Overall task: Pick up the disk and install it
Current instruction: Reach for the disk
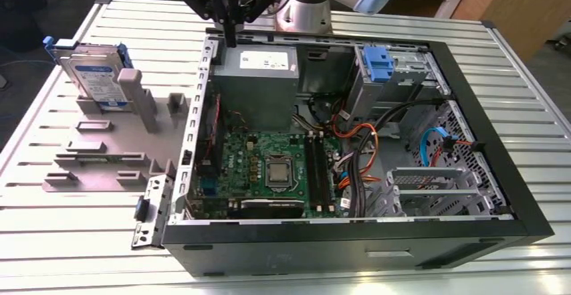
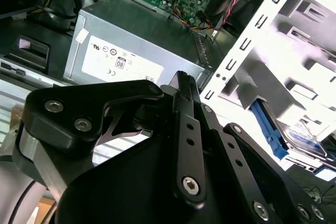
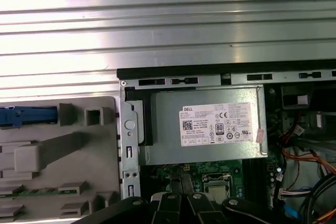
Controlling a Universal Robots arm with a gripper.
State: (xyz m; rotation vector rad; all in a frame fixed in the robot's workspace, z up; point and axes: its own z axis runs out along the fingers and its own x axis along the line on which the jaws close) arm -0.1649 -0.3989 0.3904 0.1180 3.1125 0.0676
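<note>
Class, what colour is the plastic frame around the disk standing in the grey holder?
Blue, on the disk, best seen in the exterior view.

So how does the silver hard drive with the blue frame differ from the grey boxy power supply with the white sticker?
The silver hard drive in its blue frame stands on edge in the grey fixture outside the black computer case; the grey boxy power supply lies inside it. The drive is a thin slab, the supply a thicker box. Both are grey metal with labels.
</note>
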